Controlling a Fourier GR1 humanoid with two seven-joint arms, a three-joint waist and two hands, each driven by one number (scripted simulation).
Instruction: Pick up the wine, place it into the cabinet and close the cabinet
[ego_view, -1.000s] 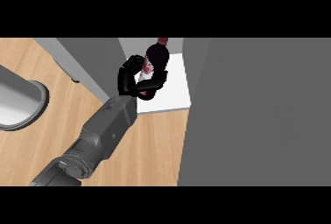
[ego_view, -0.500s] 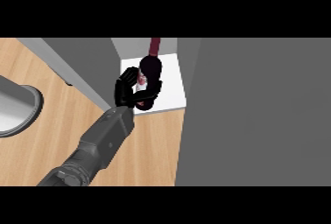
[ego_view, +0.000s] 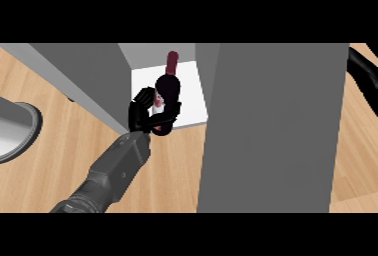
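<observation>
Dark wine (ego_view: 168, 86) | gripped in left hand (ego_view: 151, 114) | over white cabinet (ego_view: 193, 100) shelf

Wine bottle (ego_view: 167, 87) in left hand (ego_view: 151, 114) now nearer the front edge of the cabinet's white shelf (ego_view: 190, 107), more upright than before.

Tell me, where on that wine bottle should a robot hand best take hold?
Around the wide dark body, as the left robot hand does now, coming from the cabinet's open front. The wine bottle lies with its slim red neck pointing deeper onto the white cabinet shelf, so the body is the near, thicker part, and grey walls close both sides.
</observation>
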